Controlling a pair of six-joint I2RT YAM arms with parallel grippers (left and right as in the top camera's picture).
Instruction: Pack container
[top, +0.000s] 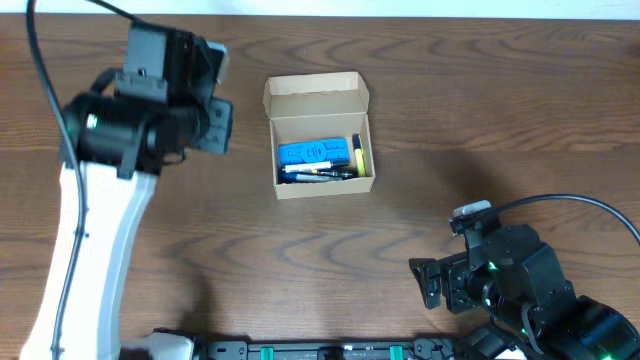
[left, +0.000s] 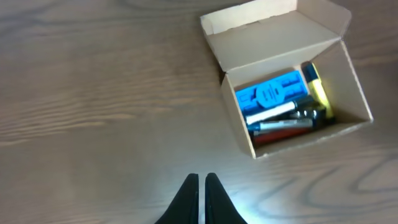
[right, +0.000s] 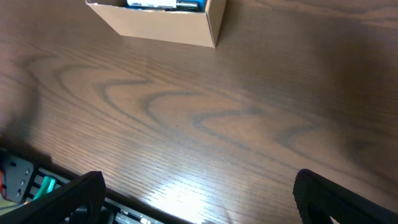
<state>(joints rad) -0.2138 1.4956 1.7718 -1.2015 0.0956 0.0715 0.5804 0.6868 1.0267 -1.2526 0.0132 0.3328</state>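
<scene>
The container (top: 322, 186) is a small tan cardboard box with its flap lid open toward the far side, standing mid-table. Inside lie a blue object (top: 312, 153), a yellow marker (top: 357, 153) and dark pens (top: 320, 173). It also shows in the left wrist view (left: 239, 127) and at the top of the right wrist view (right: 163, 26). My left gripper (left: 201, 179) is shut and empty, held above the table to the left of the box. My right gripper (right: 198, 186) is wide open and empty, raised near the front right edge, far from the box.
The wooden table (top: 450, 120) carries only the box. A black rail (top: 330, 350) with connectors runs along the front edge, just under the right gripper. The left arm's white link (top: 85, 260) stands at the left side.
</scene>
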